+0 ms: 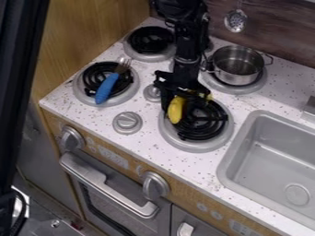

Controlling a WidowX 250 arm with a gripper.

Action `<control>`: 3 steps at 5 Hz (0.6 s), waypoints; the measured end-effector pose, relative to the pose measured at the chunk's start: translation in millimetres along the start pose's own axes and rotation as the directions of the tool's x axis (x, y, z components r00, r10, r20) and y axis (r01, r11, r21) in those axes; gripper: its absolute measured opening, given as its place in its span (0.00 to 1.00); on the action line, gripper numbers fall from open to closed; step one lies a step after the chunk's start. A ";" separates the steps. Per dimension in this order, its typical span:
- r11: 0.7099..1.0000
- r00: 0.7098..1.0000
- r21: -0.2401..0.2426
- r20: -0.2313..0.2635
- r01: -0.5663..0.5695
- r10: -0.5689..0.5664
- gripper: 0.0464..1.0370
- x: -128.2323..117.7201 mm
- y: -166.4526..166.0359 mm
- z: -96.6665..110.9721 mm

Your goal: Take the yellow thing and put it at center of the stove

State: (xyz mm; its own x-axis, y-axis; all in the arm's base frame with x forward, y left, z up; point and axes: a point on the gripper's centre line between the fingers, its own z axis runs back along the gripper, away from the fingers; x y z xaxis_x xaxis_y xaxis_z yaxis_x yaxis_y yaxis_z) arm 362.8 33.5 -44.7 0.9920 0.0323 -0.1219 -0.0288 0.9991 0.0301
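Note:
The black gripper (183, 88) hangs over the rear left part of the front right burner, and whether it is open or shut cannot be made out. A yellow thing (176, 109), shaped like a banana, is right at the gripper's lower end, above the burner's left side. A bit of yellow also shows at the gripper's right edge; the part between is hidden behind the gripper. The white speckled stove top (144, 113) surrounds the burners, with a round silver knob (152, 92) near its middle, just left of the gripper.
A fork with a blue handle (107, 87) lies across the left burner. A metal pot (238, 66) stands on the back right burner. Another knob (127, 122) is at the front, the sink (246, 138) is at the right, and a slotted spoon (236, 20) hangs on the back wall.

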 end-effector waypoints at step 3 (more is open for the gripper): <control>0.980 0.980 -0.014 0.021 -0.200 0.200 0.52 43.2 79.0 12.3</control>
State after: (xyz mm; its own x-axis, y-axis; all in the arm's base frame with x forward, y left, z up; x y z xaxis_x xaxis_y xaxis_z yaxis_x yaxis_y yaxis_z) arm 404.8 113.6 -35.3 0.9685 0.2312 -0.0925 -0.2284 0.9728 0.0397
